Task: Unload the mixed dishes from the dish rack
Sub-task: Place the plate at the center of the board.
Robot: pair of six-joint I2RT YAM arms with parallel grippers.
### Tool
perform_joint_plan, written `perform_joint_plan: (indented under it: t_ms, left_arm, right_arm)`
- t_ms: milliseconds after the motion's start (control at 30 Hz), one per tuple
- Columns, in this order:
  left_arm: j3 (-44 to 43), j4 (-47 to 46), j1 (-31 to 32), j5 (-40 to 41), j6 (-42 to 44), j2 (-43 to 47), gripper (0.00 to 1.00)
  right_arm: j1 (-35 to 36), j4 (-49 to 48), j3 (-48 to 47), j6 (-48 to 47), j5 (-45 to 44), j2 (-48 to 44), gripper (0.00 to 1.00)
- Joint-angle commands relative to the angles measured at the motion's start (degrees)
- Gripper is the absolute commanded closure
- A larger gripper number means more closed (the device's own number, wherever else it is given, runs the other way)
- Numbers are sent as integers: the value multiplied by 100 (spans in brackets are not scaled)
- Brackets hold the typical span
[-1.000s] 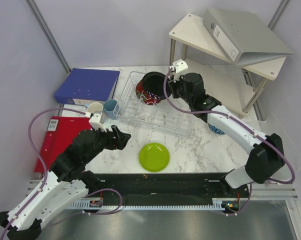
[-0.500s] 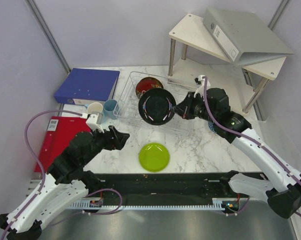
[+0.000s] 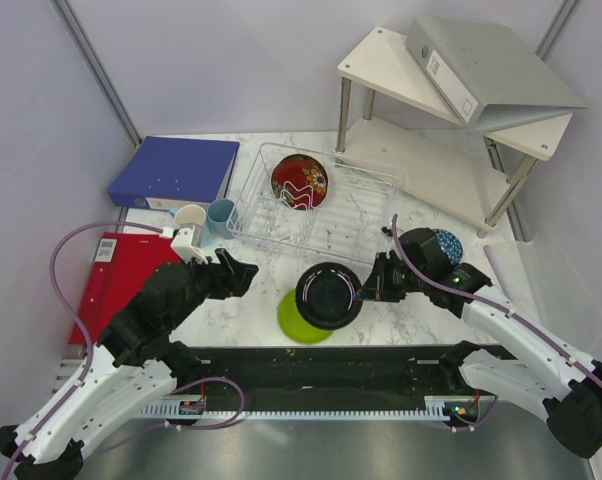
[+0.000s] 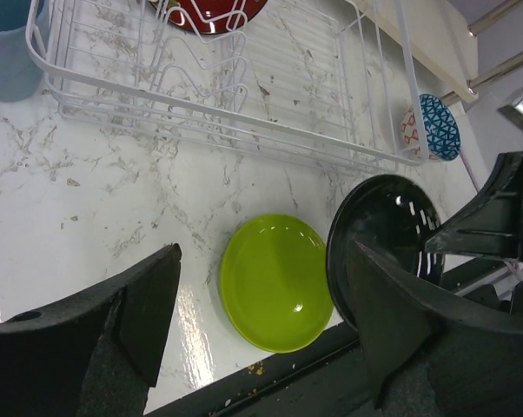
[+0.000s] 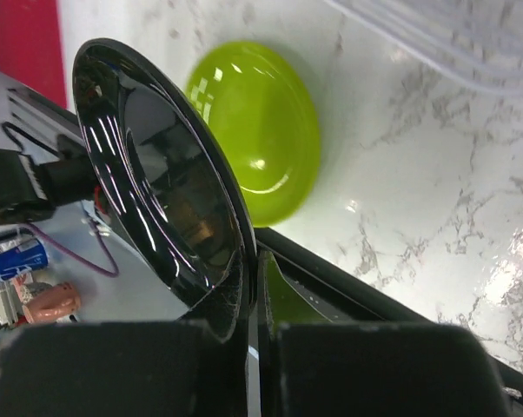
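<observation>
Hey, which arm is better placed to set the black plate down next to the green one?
Right. The right arm's fingers grip the black plate by the rim, held face up in the air close to the lime-green plate. The left arm's fingers are open and empty.
</observation>
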State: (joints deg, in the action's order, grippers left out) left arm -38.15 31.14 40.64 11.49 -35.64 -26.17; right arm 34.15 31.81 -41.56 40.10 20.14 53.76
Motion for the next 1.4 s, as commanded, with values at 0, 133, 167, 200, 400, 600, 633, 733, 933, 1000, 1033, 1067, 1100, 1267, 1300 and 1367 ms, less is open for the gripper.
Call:
perform_joint_plan:
  t_ms: [0,133,167,200,400,600,633,733,933,1000,1033,1067,1100,1267,1300,1367]
  left_arm:
    - [27,-196,5,12,-259,-116,17]
    - [106,-196,5,-32,-303,-72,17]
    - [132,-196,5,-41,-303,-63,17]
    - [150,-204,-4,-41,-321,-63,17]
    - [229,-196,5,-50,-347,-63,17]
    - [291,-178,5,-50,-356,-11,17]
    - [299,-178,5,-50,-356,-11,17]
    - [308,-178,-4,-50,-347,-19,17]
    - [300,-195,5,-50,-347,-107,17]
    - [300,-195,5,-50,-356,-116,17]
    - [308,-196,-4,-50,-356,-125,17]
    - [308,-196,-4,-50,-365,-116,17]
    - [308,-196,5,-59,-365,-116,17]
    - [308,-187,5,-67,-356,-90,17]
    - [308,-187,-4,-68,-347,-90,17]
    - [317,-195,-4,-68,-365,-90,17]
  right_arm:
    - [118,-789,464,235,341,231,100]
    - [197,-1352,649,349,473,653,100]
    - [206,-1484,649,350,482,732,100]
    - [215,-1572,649,350,508,898,100]
    - [355,-2319,702,473,737,1680,100]
    - [452,-2566,711,394,640,2164,100]
    - [443,-2627,737,394,640,2200,100]
    - [452,-2671,746,341,553,2314,100]
    - [496,-2619,729,288,324,2341,82]
    - [505,-2584,711,262,280,2306,81]
    - [505,-2549,693,253,262,2289,80]
    - [513,-2522,685,227,236,2280,79]
    - [514,-2479,676,218,236,2262,76]
    - [549,-2119,536,87,43,2026,64]
    - [549,-2022,413,51,-1,1955,58]
    - [566,-1723,298,-62,-80,1780,53]
